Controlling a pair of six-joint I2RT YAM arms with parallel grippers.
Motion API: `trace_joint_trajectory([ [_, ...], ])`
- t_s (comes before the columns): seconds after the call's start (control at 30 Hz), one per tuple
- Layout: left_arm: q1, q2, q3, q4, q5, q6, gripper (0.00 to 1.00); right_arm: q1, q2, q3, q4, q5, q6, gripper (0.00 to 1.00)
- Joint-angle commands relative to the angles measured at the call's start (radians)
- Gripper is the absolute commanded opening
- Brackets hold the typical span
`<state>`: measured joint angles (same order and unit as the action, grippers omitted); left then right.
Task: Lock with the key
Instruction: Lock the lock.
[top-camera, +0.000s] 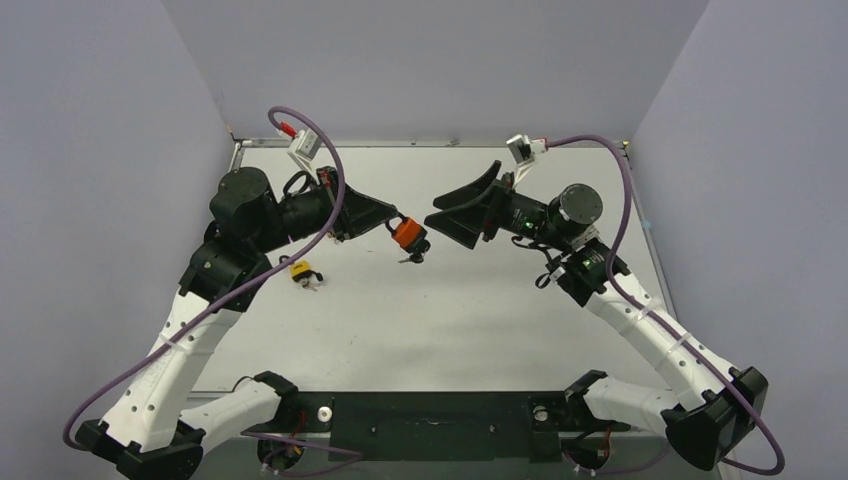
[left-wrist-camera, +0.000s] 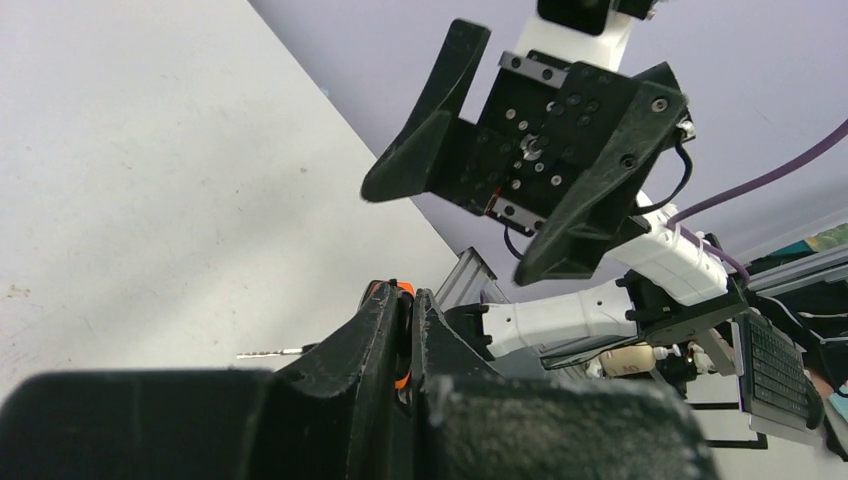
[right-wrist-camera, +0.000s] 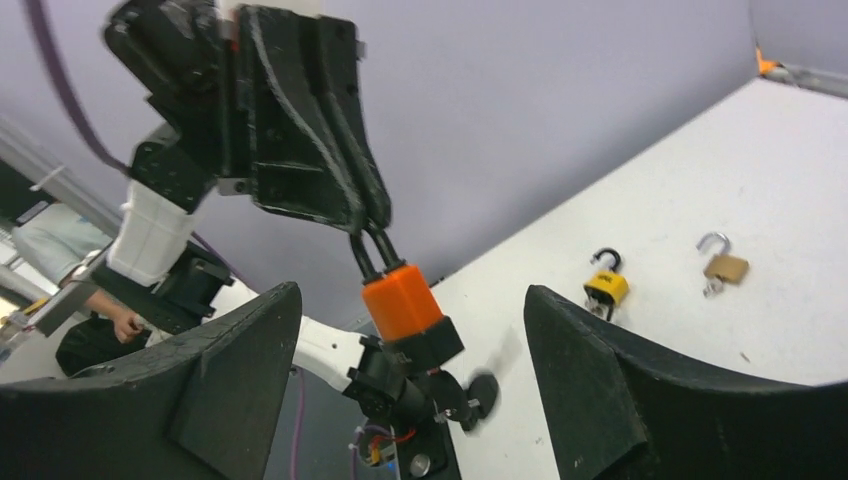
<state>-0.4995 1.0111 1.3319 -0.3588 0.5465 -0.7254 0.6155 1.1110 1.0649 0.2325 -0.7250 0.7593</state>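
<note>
An orange padlock (top-camera: 409, 234) with a black base hangs in the air over the middle of the table. My left gripper (top-camera: 393, 222) is shut on its black shackle. In the right wrist view both shackle legs run into the orange body (right-wrist-camera: 402, 300), and a key (right-wrist-camera: 470, 395) with black heads dangles blurred under the base. My right gripper (top-camera: 450, 210) stands open just right of the padlock, its fingers (right-wrist-camera: 590, 380) wide on either side and touching nothing. The left wrist view shows only an orange sliver (left-wrist-camera: 404, 290) between my shut fingers.
A yellow padlock (right-wrist-camera: 606, 287) and a brass padlock (right-wrist-camera: 725, 266), both with open shackles, lie on the white table (top-camera: 450, 320) left of centre, under the left arm. Grey walls close the table in on three sides.
</note>
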Motion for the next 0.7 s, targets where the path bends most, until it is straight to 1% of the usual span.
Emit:
trace_joint_trajectory([
  [0.0,0.017,-0.005,0.033,0.043,0.021,-0.038,0.0,-0.054,0.008,-0.026,0.316,-0.138,0.142,0.79],
  [0.03,0.02,-0.002,0.031,0.053,0.022,-0.053,0.0,-0.069,0.018,-0.047,0.395,-0.161,0.19,0.79],
  [0.1,0.029,0.004,0.036,0.068,0.03,-0.077,0.0,-0.08,0.036,-0.073,0.482,-0.198,0.233,0.79],
  [0.17,0.038,0.012,0.05,0.077,0.035,-0.093,0.0,-0.083,0.046,-0.084,0.492,-0.227,0.224,0.78],
  [0.27,0.053,0.022,0.067,0.1,0.045,-0.126,0.0,-0.082,0.044,-0.092,0.456,-0.241,0.182,0.74],
  [0.43,0.07,0.035,0.062,0.188,0.074,-0.205,0.0,-0.073,0.03,-0.084,0.283,-0.226,0.048,0.7],
  [0.67,0.086,0.05,0.058,0.255,0.093,-0.256,0.0,-0.071,0.046,-0.108,0.289,-0.223,0.04,0.64],
])
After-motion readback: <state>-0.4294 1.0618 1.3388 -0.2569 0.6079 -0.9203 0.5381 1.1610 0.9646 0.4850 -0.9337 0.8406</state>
